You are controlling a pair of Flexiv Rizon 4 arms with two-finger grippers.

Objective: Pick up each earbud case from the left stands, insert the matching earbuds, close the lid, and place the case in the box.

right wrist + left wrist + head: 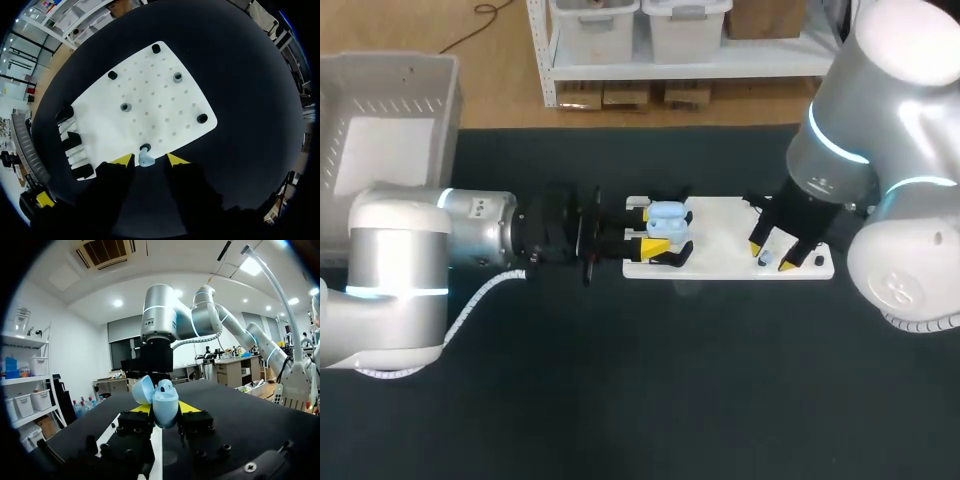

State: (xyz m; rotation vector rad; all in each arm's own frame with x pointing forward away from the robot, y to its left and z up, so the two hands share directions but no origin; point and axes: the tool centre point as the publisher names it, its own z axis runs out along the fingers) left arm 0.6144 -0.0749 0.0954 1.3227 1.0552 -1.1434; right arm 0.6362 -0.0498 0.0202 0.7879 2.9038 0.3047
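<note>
The likeliest trouble is at the earbud (145, 159). It is a small pale-blue piece perched by a dark peg at the near edge of the white board (150, 90), and the right fingers (176, 160) straddle it with a gap showing on each side. If they close off-centre, one tip would meet it first and could nudge it off its seat onto the dark counter (650, 400). A shallow pinch on so small and rounded a thing could also let it squirt free as it is lifted.

The second risk lies with the earbud case (165, 405). It is held out over the other end of the board with its lid swung open. A hard push while seating an earbud might twist it in the grip or knock the lid (which hangs unsupported) shut.

The right fingers are released, a little wider than the earbud, and appear to touch nothing. The left fingers (189, 406) are clenched on the case, one yellow tip on each flank of its lower half. The white box (442, 110) waits at the counter's far left corner.
</note>
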